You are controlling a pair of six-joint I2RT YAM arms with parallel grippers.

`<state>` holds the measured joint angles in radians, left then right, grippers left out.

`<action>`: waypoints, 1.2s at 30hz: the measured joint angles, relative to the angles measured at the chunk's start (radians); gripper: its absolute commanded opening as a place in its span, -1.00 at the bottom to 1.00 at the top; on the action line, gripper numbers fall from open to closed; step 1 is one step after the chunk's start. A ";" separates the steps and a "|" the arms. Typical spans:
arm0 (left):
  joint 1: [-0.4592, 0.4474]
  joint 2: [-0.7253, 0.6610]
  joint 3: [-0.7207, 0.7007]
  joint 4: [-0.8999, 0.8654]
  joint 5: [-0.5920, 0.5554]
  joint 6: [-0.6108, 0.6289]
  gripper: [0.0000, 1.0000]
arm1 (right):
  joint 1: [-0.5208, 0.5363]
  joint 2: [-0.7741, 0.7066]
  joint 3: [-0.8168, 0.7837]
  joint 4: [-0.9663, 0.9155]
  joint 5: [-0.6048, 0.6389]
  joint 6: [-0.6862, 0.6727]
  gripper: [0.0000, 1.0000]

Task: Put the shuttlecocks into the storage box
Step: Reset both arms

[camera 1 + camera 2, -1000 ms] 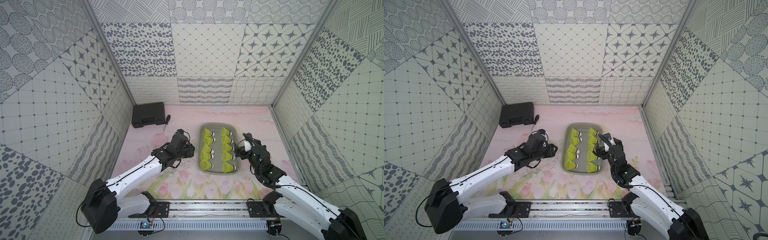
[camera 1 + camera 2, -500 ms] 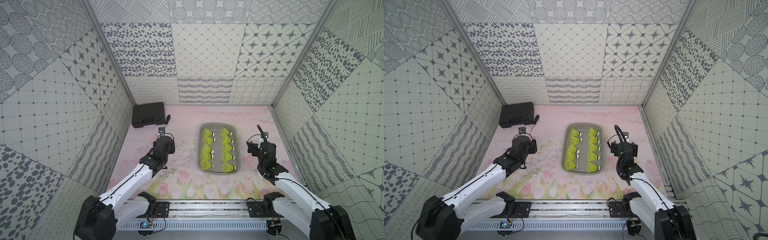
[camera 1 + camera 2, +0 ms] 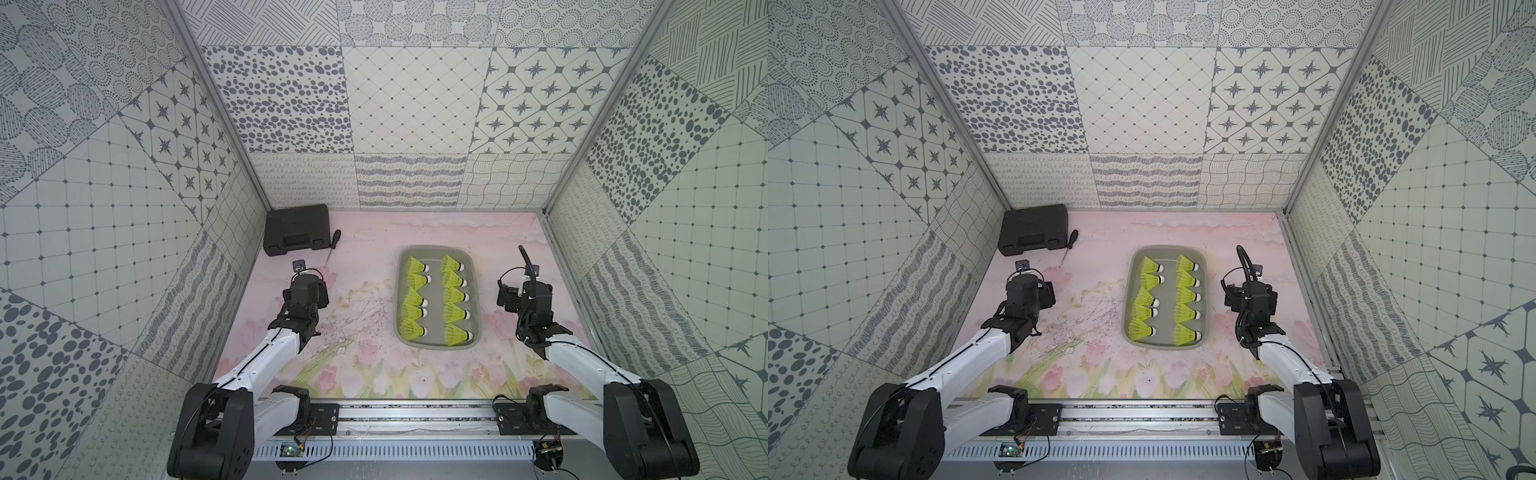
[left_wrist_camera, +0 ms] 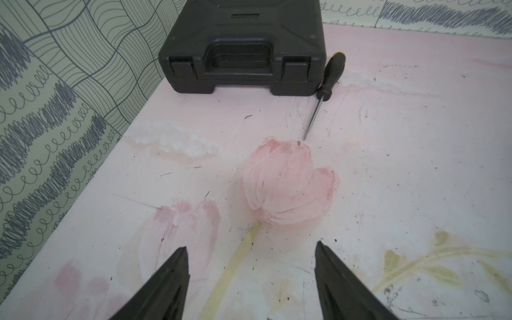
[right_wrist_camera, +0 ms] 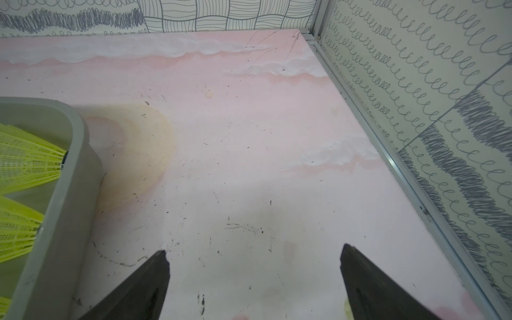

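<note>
Left jaws spread, empty | right jaws spread, empty, near storage box [image 5: 73, 177] rim | shuttlecocks [image 5: 25, 163] inside

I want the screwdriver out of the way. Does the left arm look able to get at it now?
Probably yes: the left gripper is open and empty, facing the screwdriver across bare mat. The black case beside its handle may crowd a grasp there.
</note>
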<state>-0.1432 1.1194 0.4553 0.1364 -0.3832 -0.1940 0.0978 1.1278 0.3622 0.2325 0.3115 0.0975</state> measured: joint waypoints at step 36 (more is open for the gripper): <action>0.216 0.369 -0.154 0.718 0.404 0.022 0.91 | -0.099 0.281 0.016 0.454 -0.353 -0.066 1.00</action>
<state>0.0723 1.4883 0.3016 0.8539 0.0212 -0.1722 -0.0013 1.4086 0.3782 0.6865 -0.0414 0.0311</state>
